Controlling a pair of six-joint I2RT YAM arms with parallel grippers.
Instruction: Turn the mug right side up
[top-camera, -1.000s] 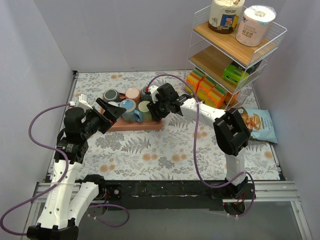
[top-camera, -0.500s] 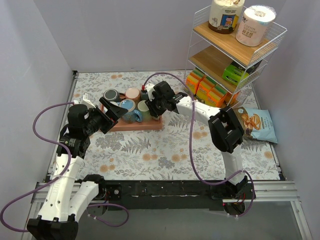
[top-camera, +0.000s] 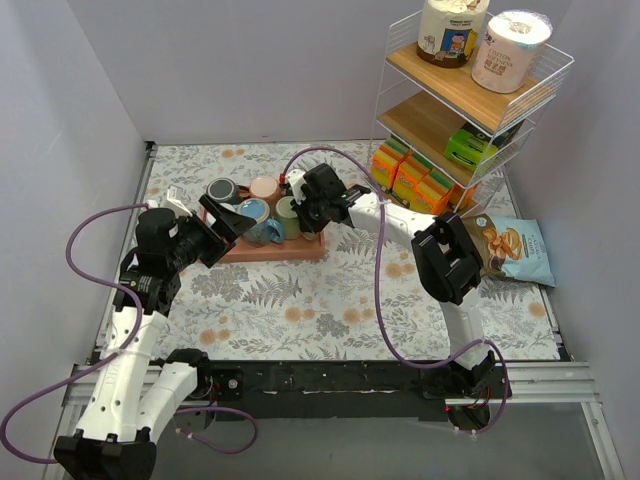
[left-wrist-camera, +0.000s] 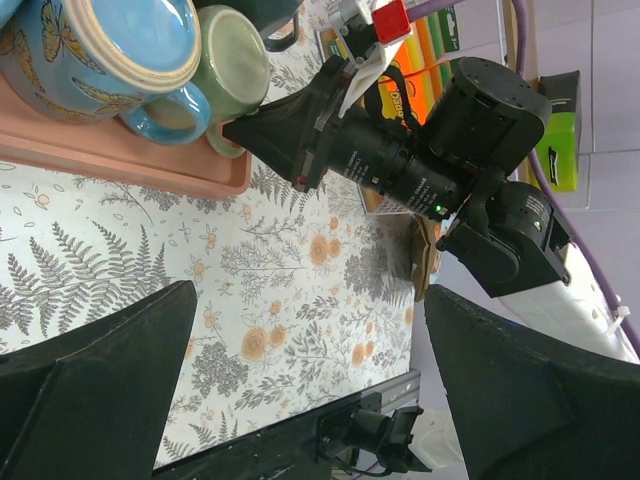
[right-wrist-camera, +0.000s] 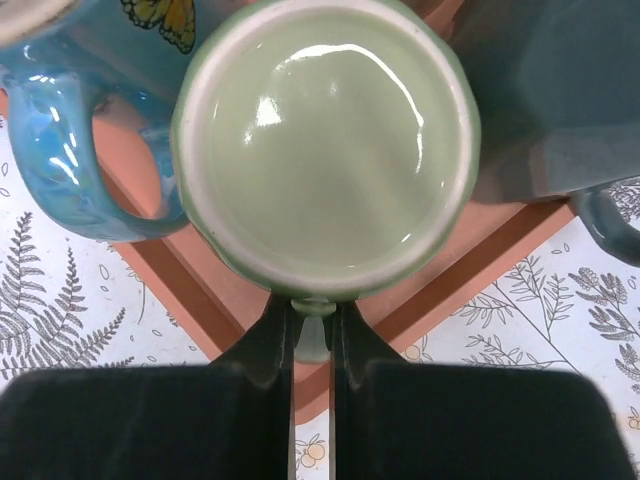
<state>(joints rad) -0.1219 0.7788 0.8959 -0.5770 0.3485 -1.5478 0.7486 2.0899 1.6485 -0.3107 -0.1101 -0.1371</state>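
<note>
I have the right gripper (right-wrist-camera: 312, 325) pressed together on the handle (right-wrist-camera: 312, 338) of the green mug (right-wrist-camera: 325, 150), which fills the upper middle of the right wrist view. The mug stands mouth down on the terracotta tray (right-wrist-camera: 190, 285). What faces my camera is its flat glazed base with a pale ring round it. The handle pokes toward the bottom centre of the frame, and the two dark fingers (right-wrist-camera: 262, 348) pinch it from either side.

A blue butterfly mug (right-wrist-camera: 45, 140) sits just beside the green one at the upper left. A dark teal mug (right-wrist-camera: 560, 90) crowds it at the upper right.

In the overhead view the tray lies left of centre, with the right arm reaching across to it from the right. The left gripper (top-camera: 222, 222) hangs at the tray's left end, claws spread wide and holding nothing.

As I read it, the grasp is made and the lift and flip come next. I would raise the mug straight up until it clears its neighbours before rolling the wrist, because the mugs are packed close. Then comes a half turn and a gentle set-down on its base. A pinch on a thin handle may let the mug swing or slip, so I would go slowly.
</note>
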